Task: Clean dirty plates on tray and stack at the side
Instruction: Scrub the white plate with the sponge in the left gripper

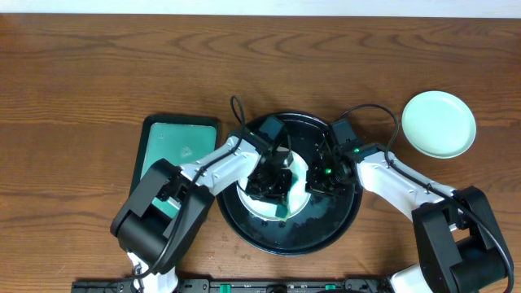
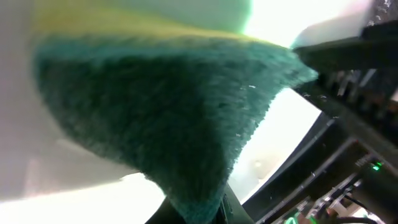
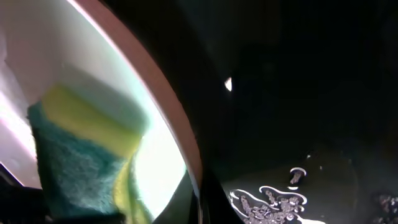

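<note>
The left gripper point(image 1: 273, 185) is clamped on a sponge point(image 2: 174, 112) pressed against the plate point(image 1: 297, 164) lying in the tray point(image 1: 326, 232). The right gripper point(image 1: 319, 179) is closed at that plate's right rim. A mint plate point(image 1: 440, 124) sits apart on the worktop point(image 1: 81, 81)

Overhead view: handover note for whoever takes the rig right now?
Left gripper: shut on the sponge, which is pressed on the plate in the tray.
Right gripper: shut at that plate's right rim, seemingly pinching it.
Done: one mint plate sits on the table right of the tray and looks clean.
Left: finish scrubbing this plate, then stack it on the mint plate. No third plate is visible; it may be hidden under the arms.
</note>
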You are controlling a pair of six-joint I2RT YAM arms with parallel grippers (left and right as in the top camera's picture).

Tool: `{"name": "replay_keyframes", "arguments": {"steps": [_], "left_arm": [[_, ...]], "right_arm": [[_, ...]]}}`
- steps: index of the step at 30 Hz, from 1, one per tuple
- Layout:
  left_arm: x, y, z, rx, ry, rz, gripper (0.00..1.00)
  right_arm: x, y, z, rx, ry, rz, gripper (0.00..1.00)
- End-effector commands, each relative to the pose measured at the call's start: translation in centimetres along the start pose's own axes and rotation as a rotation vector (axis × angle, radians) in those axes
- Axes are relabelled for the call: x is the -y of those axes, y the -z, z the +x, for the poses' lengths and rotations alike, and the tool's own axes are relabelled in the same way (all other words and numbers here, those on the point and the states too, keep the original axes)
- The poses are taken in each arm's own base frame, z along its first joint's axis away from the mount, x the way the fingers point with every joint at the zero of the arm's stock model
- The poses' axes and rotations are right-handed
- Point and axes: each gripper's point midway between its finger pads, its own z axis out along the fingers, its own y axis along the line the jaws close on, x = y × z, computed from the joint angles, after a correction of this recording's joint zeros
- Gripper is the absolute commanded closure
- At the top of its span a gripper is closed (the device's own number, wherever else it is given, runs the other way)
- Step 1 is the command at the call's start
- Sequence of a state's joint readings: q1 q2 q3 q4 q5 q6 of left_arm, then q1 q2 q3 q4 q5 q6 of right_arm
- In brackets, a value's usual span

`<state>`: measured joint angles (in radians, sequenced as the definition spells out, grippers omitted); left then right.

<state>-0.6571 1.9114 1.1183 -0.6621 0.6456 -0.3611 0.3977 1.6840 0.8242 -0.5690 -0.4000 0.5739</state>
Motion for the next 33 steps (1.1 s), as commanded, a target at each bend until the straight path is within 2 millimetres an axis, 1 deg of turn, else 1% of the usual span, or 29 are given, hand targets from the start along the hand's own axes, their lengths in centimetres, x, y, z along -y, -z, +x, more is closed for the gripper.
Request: {"name": "replay_keyframes", "arguments": {"steps": [1, 11, 13, 14, 17, 21, 22, 23, 24, 27, 30, 33], "left_arm": [[0.8, -1.9, 1.1, -0.063, 0.004, 0.065, 0.93], [3.0, -1.9, -3.2, 0.091, -0.008, 0.153, 0.93], [3.0, -2.0, -3.8, 0.113, -0.003, 0.156, 0.93], [2.7, -2.1, -4.2, 0.128, 0.012, 0.142, 0.93], [1.0, -2.0, -5.3, 0.174, 0.042, 0.077, 0.93], [-1.9, -0.5, -7.0, 0.234, 0.116, 0.031, 0.93], [-2.9, 0.0, -7.4, 0.247, 0.142, 0.016, 0.93], [-5.0, 1.0, -8.0, 0.274, 0.199, -0.018, 0.93], [-6.1, 1.5, -8.2, 0.287, 0.229, -0.036, 0.93], [-8.5, 3.0, -8.7, 0.312, 0.301, -0.054, 0.93], [-10.2, 4.3, -8.9, 0.326, 0.357, -0.053, 0.93], [-10.5, 5.4, -8.4, 0.327, 0.38, -0.054, 0.93]], "right_arm": [[1.5, -1.1, 2.1, -0.077, -0.034, 0.056, 0.98], [1.8, -1.0, 2.6, -0.096, -0.051, 0.068, 0.98], [1.9, -1.0, 2.8, -0.104, -0.055, 0.074, 0.98], [2.0, -1.0, 2.9, -0.109, -0.058, 0.078, 0.98], [2.2, -0.9, 3.2, -0.12, -0.063, 0.085, 0.98], [2.3, -0.9, 3.3, -0.126, -0.066, 0.089, 0.98], [2.3, -0.9, 3.3, -0.126, -0.066, 0.089, 0.98], [2.3, -0.9, 3.3, -0.126, -0.065, 0.089, 0.98], [2.3, -0.9, 3.3, -0.126, -0.065, 0.089, 0.98], [2.3, -0.9, 3.3, -0.126, -0.065, 0.089, 0.98], [2.2, -0.9, 3.3, -0.124, -0.065, 0.089, 0.98], [2.2, -0.9, 3.2, -0.122, -0.064, 0.087, 0.99]]}}
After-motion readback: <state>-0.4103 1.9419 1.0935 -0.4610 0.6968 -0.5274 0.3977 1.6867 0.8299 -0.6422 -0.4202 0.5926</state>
